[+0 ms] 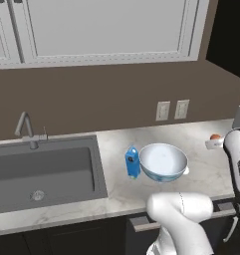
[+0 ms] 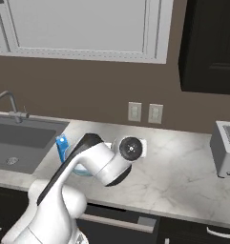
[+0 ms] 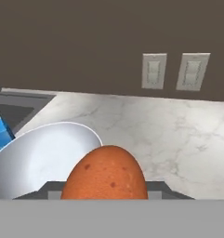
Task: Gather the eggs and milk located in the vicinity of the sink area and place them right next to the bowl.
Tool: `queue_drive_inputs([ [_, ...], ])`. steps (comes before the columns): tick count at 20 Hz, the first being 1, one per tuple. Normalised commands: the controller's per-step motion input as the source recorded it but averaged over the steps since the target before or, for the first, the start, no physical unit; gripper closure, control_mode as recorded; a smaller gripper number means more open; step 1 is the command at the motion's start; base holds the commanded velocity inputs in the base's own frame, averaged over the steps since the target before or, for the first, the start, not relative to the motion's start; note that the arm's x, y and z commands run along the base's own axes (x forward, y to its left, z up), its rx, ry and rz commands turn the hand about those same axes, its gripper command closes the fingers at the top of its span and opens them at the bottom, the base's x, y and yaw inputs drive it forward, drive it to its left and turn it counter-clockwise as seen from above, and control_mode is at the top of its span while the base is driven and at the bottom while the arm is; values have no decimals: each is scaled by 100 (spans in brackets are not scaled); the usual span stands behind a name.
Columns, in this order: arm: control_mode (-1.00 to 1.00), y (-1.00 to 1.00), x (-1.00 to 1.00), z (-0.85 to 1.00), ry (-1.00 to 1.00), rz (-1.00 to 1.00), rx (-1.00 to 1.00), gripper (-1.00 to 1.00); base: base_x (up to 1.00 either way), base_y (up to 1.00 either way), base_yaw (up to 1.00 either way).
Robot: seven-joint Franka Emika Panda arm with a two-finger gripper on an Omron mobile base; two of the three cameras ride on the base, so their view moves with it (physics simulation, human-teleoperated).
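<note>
Gripper pinches speckled brown egg above counter.
Milk carton stands just beside bowl, right of sink.

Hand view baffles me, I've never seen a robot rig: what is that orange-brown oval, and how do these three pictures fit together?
All three pictures show one moment in a simulated kitchen. Two cameras ride on the base behind the white robot arm, one to its left and one to its right. The third camera sits on the hand and looks along the gripper. The oval is an orange-brown speckled egg, and it looks clamped between the gripper's two fingers. On the pale marble counter stand a wide glossy white bowl and, right beside it, a small blue milk carton. A dark grey sink lies further left.
</note>
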Motion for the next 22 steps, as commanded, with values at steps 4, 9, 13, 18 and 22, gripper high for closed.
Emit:
queue_drive_inputs([
  [4, -100, -35, 31, 0, 0, 33, -17, 100, 0, 0, 0],
  [9, -100, -23, 24, -21, -2, 30, -30, 100, 0, 0, 0],
  [13, -100, -12, 26, -41, -3, 25, -36, 100, 0, 0, 0],
  [18, -100, -17, 8, -52, -5, 20, -22, 100, 0, 0, 0],
  [22, -100, -5, -1, -26, -3, 18, 0, 100, 0, 0, 0],
])
